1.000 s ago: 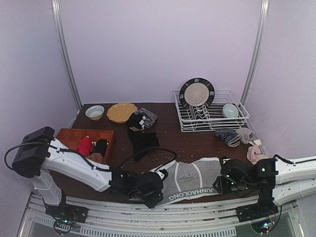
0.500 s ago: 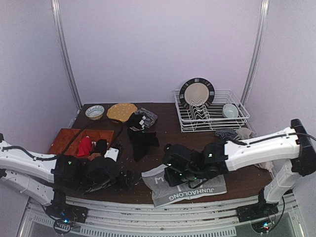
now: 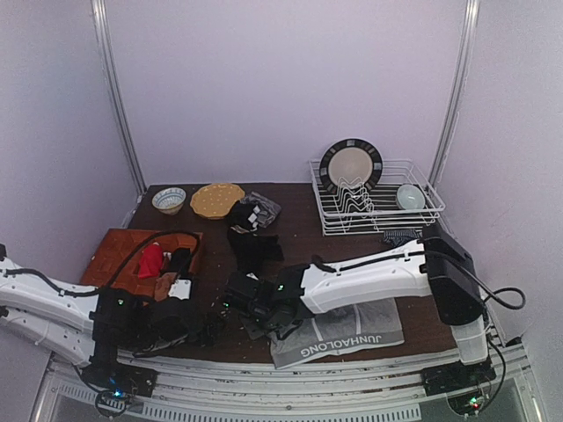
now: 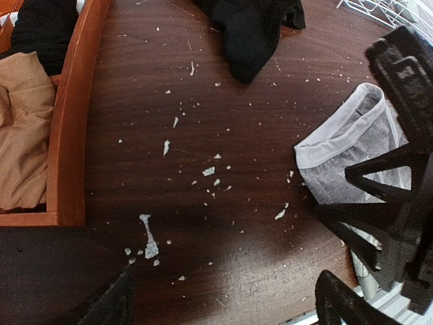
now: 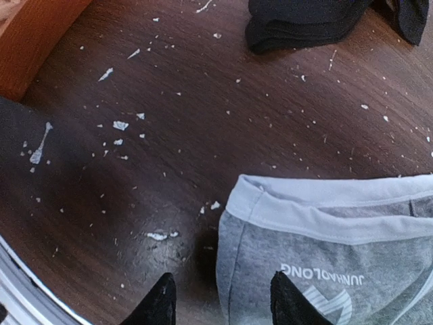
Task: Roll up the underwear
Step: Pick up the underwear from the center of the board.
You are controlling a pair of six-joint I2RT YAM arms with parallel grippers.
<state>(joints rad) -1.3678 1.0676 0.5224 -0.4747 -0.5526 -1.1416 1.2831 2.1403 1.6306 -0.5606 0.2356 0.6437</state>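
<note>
A light grey underwear [image 3: 339, 330] with "JUNHAOLONG" print lies folded at the front middle of the table. My right gripper [image 5: 223, 305] is open and straddles its left edge [image 5: 325, 237], one finger over bare wood, one over the cloth. In the top view the right gripper [image 3: 251, 303] reaches far left. My left gripper [image 4: 226, 305] is open and empty over bare table, left of the grey underwear [image 4: 345, 156]; in the top view it [image 3: 207, 325] sits close to the right gripper. Black socks lie behind them. A tan garment [image 4: 20, 135] lies in the wooden tray [image 4: 71, 135].
The wooden tray [image 3: 123, 242] at the left also holds red and black cloths. A pile of dark clothes [image 3: 251, 214], a bowl [image 3: 169, 200] and a yellow plate [image 3: 216, 200] stand at the back. A wire dish rack [image 3: 378, 198] stands back right, a striped sock [image 3: 403, 237] before it. White flecks litter the wood.
The right arm swept from the far right across to the left over the grey underwear, which went from spread wide to folded smaller. The left gripper drew back to the left.
</note>
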